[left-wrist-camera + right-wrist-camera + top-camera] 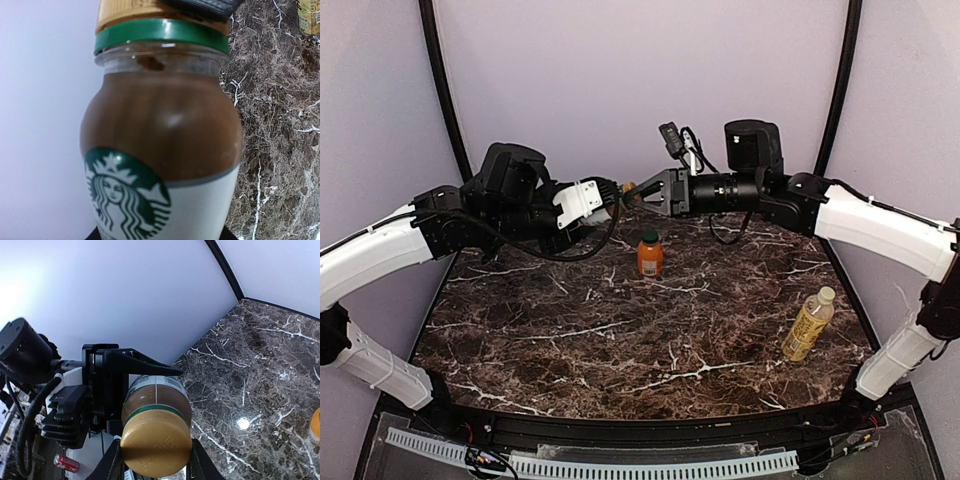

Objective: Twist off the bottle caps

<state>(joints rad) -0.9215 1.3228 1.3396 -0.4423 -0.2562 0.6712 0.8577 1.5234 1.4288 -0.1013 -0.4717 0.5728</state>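
My left gripper (pixel 607 203) is shut on the clear bottle (pixel 160 135), which holds brown drink and has a white label with a green logo, and holds it in the air over the table's back. The bottle's tan-brown cap (pixel 156 442) sits on a green ring. My right gripper (pixel 638 197) is shut on that cap, one finger (pixel 111 465) on each side. The short orange bottle (pixel 650 257) with its dark green cap (pixel 649 236) stands mid-table. The slim yellow bottle (pixel 806 328) with a cream-white cap (pixel 827 294) stands at the right.
The dark marble table (pixel 570 330) is ringed by a black frame and lilac walls. The two arms meet above its back edge. The orange bottle stands just in front of and below the grippers. A white perforated rail (pixel 620 462) runs along the near edge.
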